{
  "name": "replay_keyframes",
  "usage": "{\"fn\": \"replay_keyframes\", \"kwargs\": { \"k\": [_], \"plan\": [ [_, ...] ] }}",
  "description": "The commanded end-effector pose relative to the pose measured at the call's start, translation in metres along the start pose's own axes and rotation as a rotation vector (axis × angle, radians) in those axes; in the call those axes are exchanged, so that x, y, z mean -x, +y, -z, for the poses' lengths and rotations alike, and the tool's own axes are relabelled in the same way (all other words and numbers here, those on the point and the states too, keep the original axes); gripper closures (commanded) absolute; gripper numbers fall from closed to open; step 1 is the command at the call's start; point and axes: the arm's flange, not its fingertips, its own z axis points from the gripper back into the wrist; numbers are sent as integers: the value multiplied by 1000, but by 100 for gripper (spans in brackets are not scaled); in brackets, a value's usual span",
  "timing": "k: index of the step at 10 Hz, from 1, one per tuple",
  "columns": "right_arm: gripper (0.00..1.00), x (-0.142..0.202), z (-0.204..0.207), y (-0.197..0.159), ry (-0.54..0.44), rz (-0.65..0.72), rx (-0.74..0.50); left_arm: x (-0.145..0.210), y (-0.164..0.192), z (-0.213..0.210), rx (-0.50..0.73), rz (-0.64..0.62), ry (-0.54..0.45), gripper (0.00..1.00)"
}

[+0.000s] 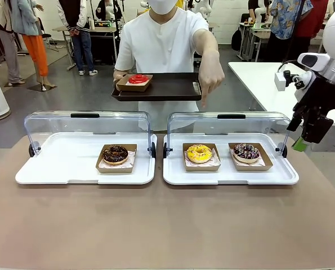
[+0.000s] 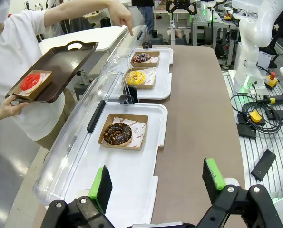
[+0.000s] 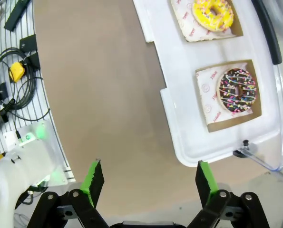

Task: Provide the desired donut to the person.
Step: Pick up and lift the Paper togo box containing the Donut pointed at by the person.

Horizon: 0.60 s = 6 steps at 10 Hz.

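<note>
A person (image 1: 161,39) in a plain white short-sleeved shirt stands at the far side of a brown table (image 1: 167,225). On the table, a yellow-iced ring donut (image 1: 199,152) sits in a shallow brown cardboard tray; all places here are given from it.

It lies in a white plastic display tray (image 1: 229,175) whose clear hinged lid (image 1: 223,121) stands raised behind it. Just beside it, toward the robot's right in the same display tray, is a chocolate donut with coloured sprinkles (image 1: 246,151). Well to its left, in a second white display tray (image 1: 54,166) with its lid also raised, is a chocolate donut topped with nut crumbs (image 1: 115,153).

Beyond and above the yellow donut, the person's pointing hand (image 1: 210,84) reaches down with the index finger extended. The fingertip is behind the raised lid, roughly in line with the yellow donut. The person's other hand (image 2: 10,107) holds a dark brown serving tray (image 1: 173,87), beyond and left of the yellow donut. A red-iced donut (image 1: 138,79) in a cardboard tray rests on it.

The right gripper (image 3: 149,175) hangs in the air right of the yellow donut, past the sprinkled donut, its jaws spread wide with nothing between them. The left gripper (image 2: 158,179) hovers far to the yellow donut's left, at the outer end of the second display tray, its jaws likewise wide and empty.
</note>
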Motion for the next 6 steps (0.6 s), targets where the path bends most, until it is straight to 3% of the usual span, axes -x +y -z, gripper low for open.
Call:
{"fn": "replay_keyframes", "kwargs": {
  "k": [1, 3, 4, 6],
  "plan": [
    [0, -1, 1, 1, 24, 13, 10, -1, 1, -1, -7, 7, -21, 0],
    [0, 0, 0, 0, 0, 0, 0, -1, 1, -1, -7, 7, -21, 0],
    [0, -28, 11, 5, 65, -90, -4, -1, 1, -1, -7, 7, -21, 0],
    [0, -84, 42, -8, 139, -131, -31, -1, 1, -1, -7, 7, -21, 0]
  ]
}}
